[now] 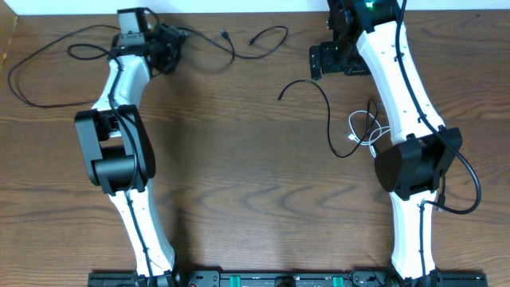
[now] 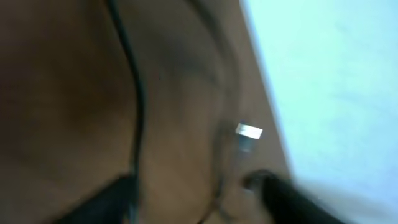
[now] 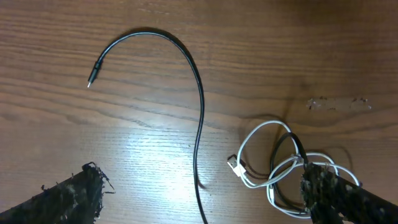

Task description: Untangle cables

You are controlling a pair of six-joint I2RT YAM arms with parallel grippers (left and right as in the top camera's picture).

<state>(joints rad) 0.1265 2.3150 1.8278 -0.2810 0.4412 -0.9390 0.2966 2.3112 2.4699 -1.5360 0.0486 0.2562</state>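
Note:
A long black cable (image 1: 24,84) loops over the far left of the table and runs past my left gripper (image 1: 170,49) to plug ends (image 1: 225,34) at the back. The left wrist view is blurred: my left gripper (image 2: 193,200) stands open, with a black cable (image 2: 135,93) by its left finger and a silver plug (image 2: 249,130) ahead. Another black cable (image 3: 199,112) curves between the wide-open fingers of my right gripper (image 3: 202,199). A white cable (image 3: 270,171) lies coiled with a dark cord under the right finger (image 3: 336,199).
The table's back edge and a pale wall (image 2: 336,74) lie right beside the left gripper. Thick black arm wires (image 1: 470,187) hang near the right arm's elbow. The right gripper (image 1: 327,62) hovers at the back right.

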